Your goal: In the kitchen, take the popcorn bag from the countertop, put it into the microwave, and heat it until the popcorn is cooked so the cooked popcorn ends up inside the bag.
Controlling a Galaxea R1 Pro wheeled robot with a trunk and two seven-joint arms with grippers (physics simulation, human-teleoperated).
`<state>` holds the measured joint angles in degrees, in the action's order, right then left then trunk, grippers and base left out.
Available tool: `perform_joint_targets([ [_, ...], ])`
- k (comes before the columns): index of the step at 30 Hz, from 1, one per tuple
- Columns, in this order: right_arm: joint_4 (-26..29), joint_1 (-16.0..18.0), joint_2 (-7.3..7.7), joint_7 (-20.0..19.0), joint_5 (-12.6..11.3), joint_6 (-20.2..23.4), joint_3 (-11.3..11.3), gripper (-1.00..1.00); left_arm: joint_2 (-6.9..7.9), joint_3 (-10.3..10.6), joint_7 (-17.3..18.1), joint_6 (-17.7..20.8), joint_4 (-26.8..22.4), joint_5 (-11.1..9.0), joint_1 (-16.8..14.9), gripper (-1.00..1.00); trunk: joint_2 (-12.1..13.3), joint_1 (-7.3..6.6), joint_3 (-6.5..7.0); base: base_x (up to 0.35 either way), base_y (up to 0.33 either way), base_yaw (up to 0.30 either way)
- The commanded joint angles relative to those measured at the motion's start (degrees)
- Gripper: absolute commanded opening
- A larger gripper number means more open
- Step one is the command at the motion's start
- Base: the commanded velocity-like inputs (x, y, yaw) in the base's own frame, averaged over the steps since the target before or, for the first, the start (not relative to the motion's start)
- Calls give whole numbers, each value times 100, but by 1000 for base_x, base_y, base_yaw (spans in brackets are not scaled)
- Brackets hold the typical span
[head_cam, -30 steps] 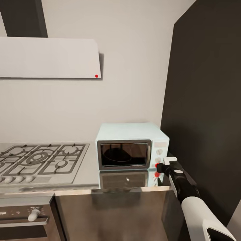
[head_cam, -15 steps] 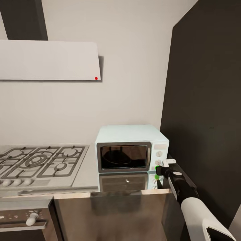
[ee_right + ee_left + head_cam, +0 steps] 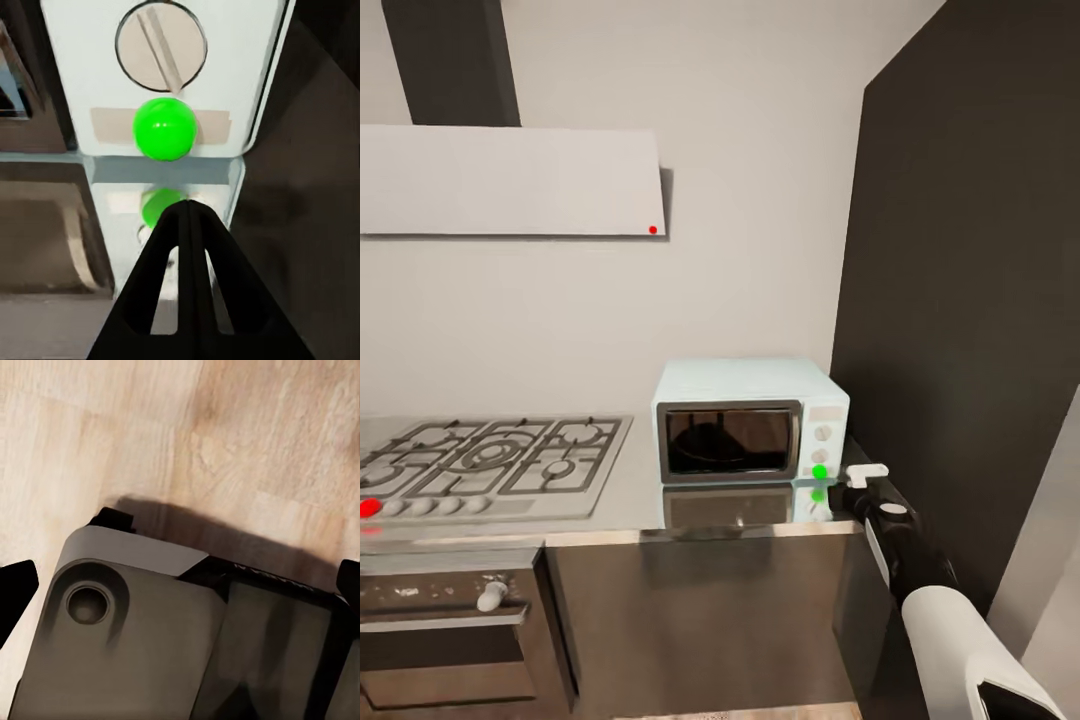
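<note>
A dark tall cabinet [image 3: 970, 300] fills my right side, beside a grey wall with a white hood [image 3: 510, 180] bearing a red dot. On the steel countertop [image 3: 630, 505] sit a gas hob [image 3: 485, 465] and the mint microwave [image 3: 750, 420], door shut, dark shape inside, its round light [image 3: 165, 128] glowing green below a knob [image 3: 160, 46]. My right gripper [image 3: 190, 217], fingers pressed together, points at that light. No writing is readable. I cannot tell my left gripper's state.

Pale mint-blue microwave [image 3: 750, 420] upright on glossy steel worktop [image 3: 630, 500], door shut, dark shape behind glass. Round light [image 3: 165, 128] glowing green below knob [image 3: 160, 47], directly ahead of closed right jaws, mirrored in worktop.
</note>
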<state>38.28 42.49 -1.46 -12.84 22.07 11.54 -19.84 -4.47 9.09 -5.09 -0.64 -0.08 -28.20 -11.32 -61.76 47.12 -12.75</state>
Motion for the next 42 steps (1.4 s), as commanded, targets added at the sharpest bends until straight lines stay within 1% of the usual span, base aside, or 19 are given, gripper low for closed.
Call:
perform_joint_targets([
  [1,38,5,-11,-60,60,23,-40,-100,-1,49,-18,-6,-1,-45,-2,100,-5,-3,-8,-336,0,0],
  [5,206,5,-38,-81,60,38,-30,-100,-1,49,-18,-6,-1,-45,-4,100,-5,-3,-8,-336,0,0],
  [7,366,5,-53,-99,59,214,-25,-100,-1,49,-18,-6,-1,-48,-4,100,-5,-3,-8,-336,0,0],
  [9,617,5,-64,-198,47,715,-21,-100,-1,49,-18,-9,-1,-52,-4,100,-5,-3,-8,-336,0,0],
  [12,1064,5,-61,-602,54,1567,-20,-100,4,49,-18,-8,-1,-53,-3,100,-5,-3,-8,-336,0,0],
  [15,1276,5,-22,-949,72,1818,-27,-100,7,49,-18,-7,-1,-54,-5,100,-5,-3,-8,-336,0,0],
  [16,1296,-12,-17,-996,87,1843,-28,-100,7,49,-18,-8,-1,-54,-3,100,-5,-3,-8,-336,0,0],
  [17,1299,-103,-13,-1038,246,1861,-29,-100,7,49,-18,-7,-1,-54,-3,100,-5,-3,-8,-336,0,0],
  [18,1211,-113,-13,-1039,297,1857,-32,-100,7,49,-18,-7,-1,-54,-3,100,-5,-3,-8,-336,0,0],
  [21,479,-118,4,-983,325,1800,-44,-100,7,42,-18,-8,-1,-54,-2,100,-5,-3,-8,-337,0,0],
  [23,-66,-118,28,-920,332,1703,-45,-100,7,41,-18,-8,-1,-54,-2,100,-5,-3,-8,-326,0,0],
  [26,-1622,-118,249,-581,430,1011,-41,-100,7,40,-18,-7,-1,-54,-2,100,-5,-3,-8,-211,0,0],
  [27,-2118,-118,272,-385,465,745,-32,-100,7,40,-18,-7,-1,-54,-4,100,-5,-3,-8,-72,0,0],
  [29,-3176,-118,291,165,681,174,-23,-100,7,40,-18,-6,-1,-54,-3,100,-5,-3,-8,-26,0,0],
  [31,-3746,-107,305,438,762,-255,-24,-100,12,40,-18,-6,-1,-54,-6,100,-5,-3,-8,-6,0,0],
  [34,-3961,-206,323,729,799,-545,-20,-100,15,40,-18,-6,-1,-53,-6,100,-5,-3,-8,-1,0,0],
  [37,-3997,-947,325,812,801,-812,-24,-100,16,40,-18,-6,-1,-53,-4,100,-5,-3,-8,0,0,0],
  [39,-4002,-1542,295,833,799,-1238,-27,-100,16,40,-18,-6,-1,-54,-4,100,-5,-3,-8,0,0,0],
  [42,-4011,-2001,310,849,778,-1500,-36,-100,16,40,-18,-6,-1,-52,-2,100,-5,-3,-8,0,0,0],
])
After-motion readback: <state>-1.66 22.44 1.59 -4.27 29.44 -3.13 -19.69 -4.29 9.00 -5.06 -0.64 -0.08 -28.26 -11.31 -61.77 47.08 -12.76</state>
